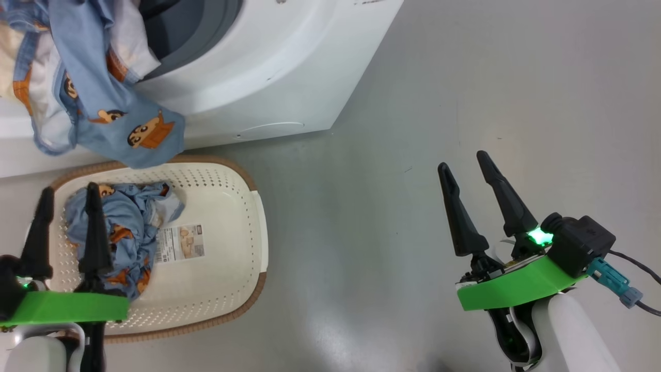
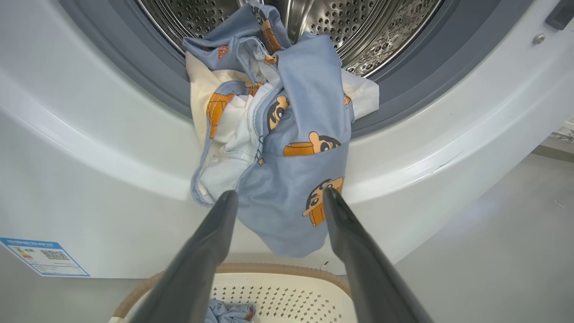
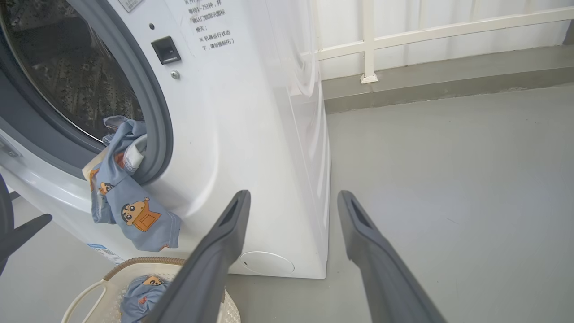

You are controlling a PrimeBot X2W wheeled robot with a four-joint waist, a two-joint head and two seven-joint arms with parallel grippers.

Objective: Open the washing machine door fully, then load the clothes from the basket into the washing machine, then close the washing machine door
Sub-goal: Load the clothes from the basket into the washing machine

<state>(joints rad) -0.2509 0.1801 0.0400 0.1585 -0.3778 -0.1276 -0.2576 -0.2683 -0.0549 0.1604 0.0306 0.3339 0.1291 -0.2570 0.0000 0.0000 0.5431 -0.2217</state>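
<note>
The washing machine (image 1: 268,67) stands with its drum (image 2: 358,27) exposed; its door is out of view. One piece of the clothes, a light-blue printed garment (image 2: 287,148) (image 1: 103,103) (image 3: 130,202), hangs half out of the drum over the gasket and front panel. A second garment (image 1: 129,227) (image 3: 141,291) lies bunched in the cream basket (image 1: 227,206) (image 2: 278,269) on the floor below. My left gripper (image 1: 69,191) (image 2: 280,193) is open and empty above the basket's left side, just short of the hanging garment. My right gripper (image 1: 463,161) (image 3: 293,195) hovers open and empty over the floor.
Grey floor (image 1: 465,77) stretches to the right of the machine. A white railing (image 3: 367,45) runs behind it. A blue energy sticker (image 2: 42,255) and a round service cap (image 3: 267,262) mark the machine's lower front. A paper label (image 1: 181,243) lies on the basket's bottom.
</note>
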